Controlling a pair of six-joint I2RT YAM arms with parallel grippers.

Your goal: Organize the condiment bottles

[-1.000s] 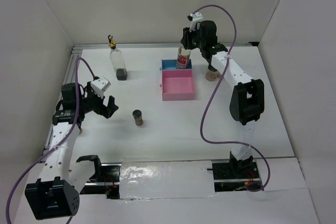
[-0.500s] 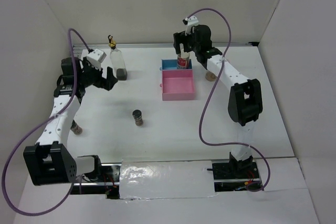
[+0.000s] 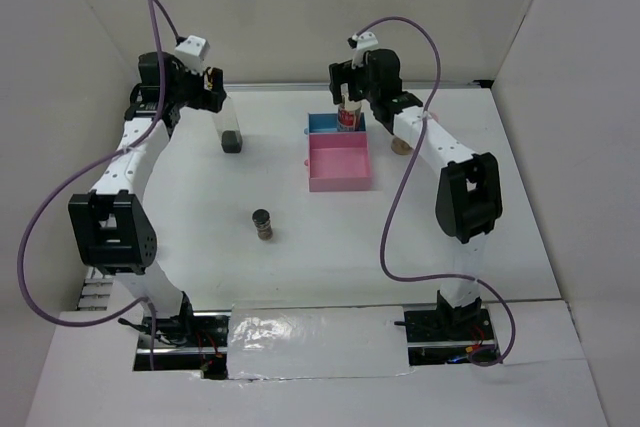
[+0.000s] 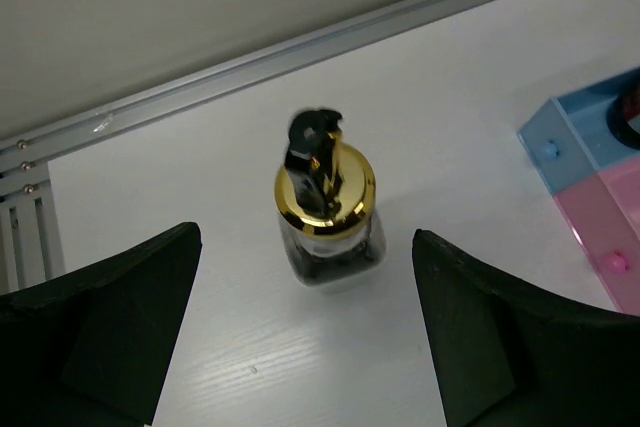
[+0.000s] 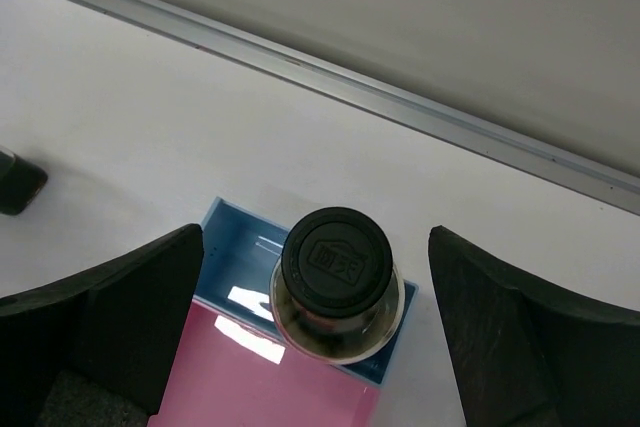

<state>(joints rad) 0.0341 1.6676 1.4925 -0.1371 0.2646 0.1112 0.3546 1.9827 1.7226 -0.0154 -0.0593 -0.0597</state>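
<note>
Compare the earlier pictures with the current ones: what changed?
The left gripper rose and moved toward the far wall, now open over the gold-pourer bottle. The right gripper let go of the black-capped bottle, standing in the blue tray. Pink tray and small jar stayed put.

Top cam wide, wrist cams close down, share blue tray (image 4: 585, 137)

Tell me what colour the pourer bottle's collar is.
The collar is gold; the left wrist view shows it best.

Gold-black pourer (image 4: 325, 185), pink tray (image 3: 340, 185)
</note>
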